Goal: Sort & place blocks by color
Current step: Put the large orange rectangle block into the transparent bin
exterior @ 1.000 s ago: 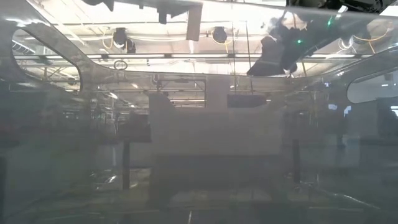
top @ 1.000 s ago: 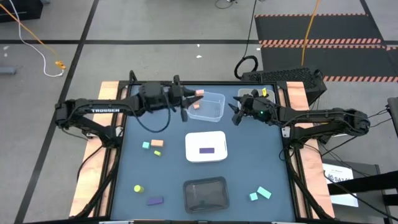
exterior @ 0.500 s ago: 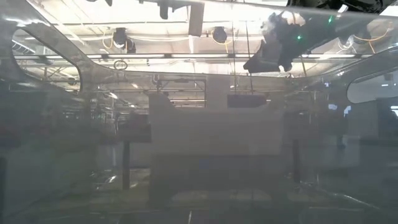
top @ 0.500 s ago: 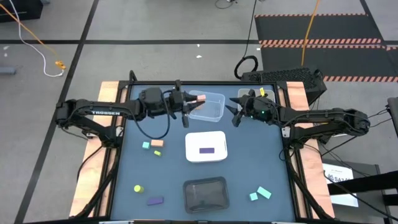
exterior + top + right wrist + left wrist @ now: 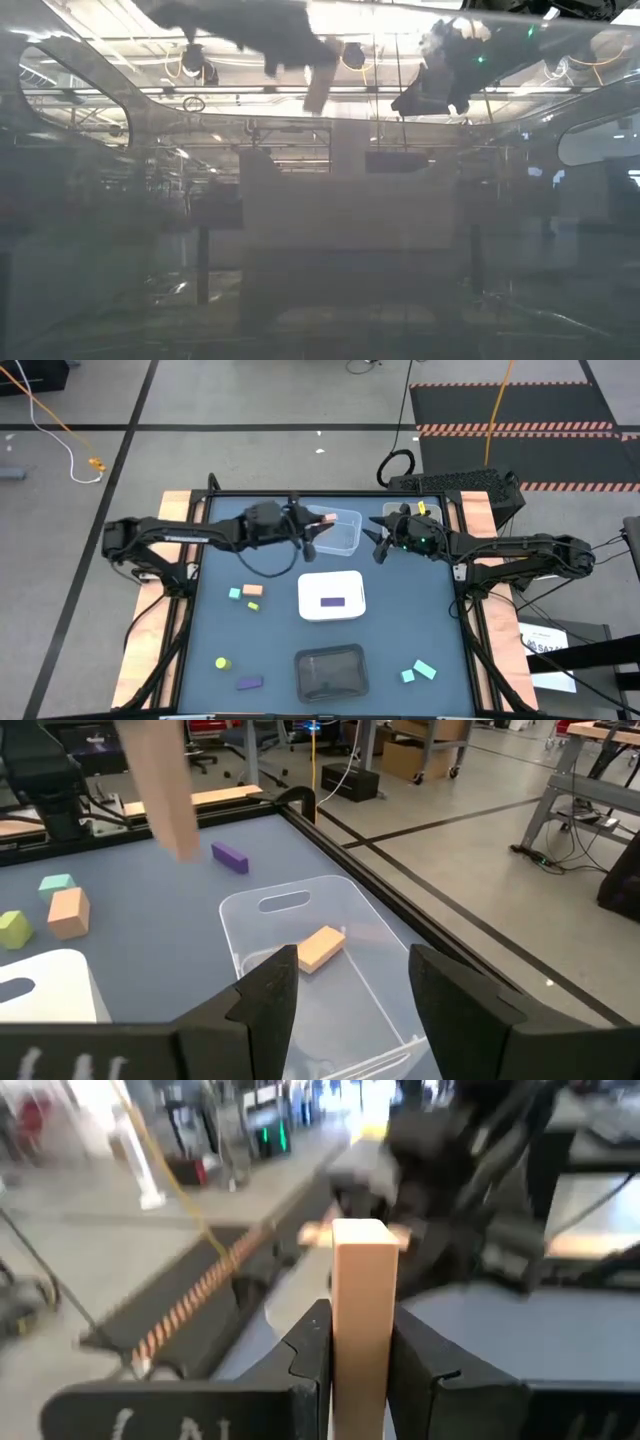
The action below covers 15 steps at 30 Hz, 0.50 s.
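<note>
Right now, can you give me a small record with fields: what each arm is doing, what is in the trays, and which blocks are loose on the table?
left gripper: jaws shut on a salmon-orange wooden bar, above the clear plastic tray
right gripper: jaws open, empty, beside the clear tray
clear tray contents: one salmon-orange block
white tray: one purple bar
black tray: contents unclear
loose, left side: teal cube, salmon-orange cube, yellow-green cylinder, purple block
loose, right side: two teal blocks

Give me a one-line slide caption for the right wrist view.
Open right gripper facing the clear tray holding one salmon-orange block, a salmon-orange bar hanging above.
</note>
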Available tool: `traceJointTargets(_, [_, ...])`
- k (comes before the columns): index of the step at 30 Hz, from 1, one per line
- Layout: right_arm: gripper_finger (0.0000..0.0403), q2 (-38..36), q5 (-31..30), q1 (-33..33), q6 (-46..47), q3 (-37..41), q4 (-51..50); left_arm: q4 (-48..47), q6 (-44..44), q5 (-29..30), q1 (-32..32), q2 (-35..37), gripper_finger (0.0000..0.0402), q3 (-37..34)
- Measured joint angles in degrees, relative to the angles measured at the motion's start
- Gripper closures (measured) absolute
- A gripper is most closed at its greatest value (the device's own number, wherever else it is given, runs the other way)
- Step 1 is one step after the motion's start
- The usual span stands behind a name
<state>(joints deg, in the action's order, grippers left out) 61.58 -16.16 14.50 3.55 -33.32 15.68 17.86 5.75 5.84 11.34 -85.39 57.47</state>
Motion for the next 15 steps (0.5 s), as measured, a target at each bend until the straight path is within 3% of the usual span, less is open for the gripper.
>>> traceJointTargets(8, [0.022,0.0,0.0,0.0,0.1,0.0,0.0,0.3,-4.9,0.5,4.3,-10.7,0.0341,0.0])
traceJointTargets(15, [0.022,0.0,0.0,0.0,0.1,0.0,0.0,0.4,-8.4,0.6,6.3,-15.4,0.0333,0.0])
